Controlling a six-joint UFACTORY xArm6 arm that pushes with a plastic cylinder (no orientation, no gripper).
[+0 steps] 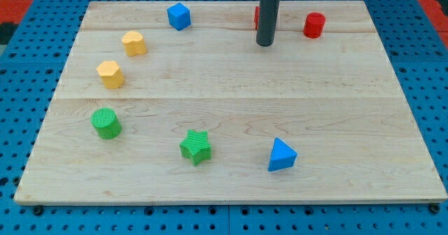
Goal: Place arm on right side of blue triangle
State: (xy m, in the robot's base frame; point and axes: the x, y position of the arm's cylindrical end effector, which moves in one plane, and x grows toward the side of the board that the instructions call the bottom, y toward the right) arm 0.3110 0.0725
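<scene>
You see a pale, matt wooden board (231, 88) with visible grain; the blue triangle (281, 155) looks smooth, the green star (195, 147) ribbed.

A single view looks down at an angle from the near edge, taking in the whole wooden surface (231, 88), its far edge along the frame's top.

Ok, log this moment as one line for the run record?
tip: view's top, beside partly hidden red block | blue triangle: view's bottom, far from tip, untouched | right-side placement: not yet done
</scene>
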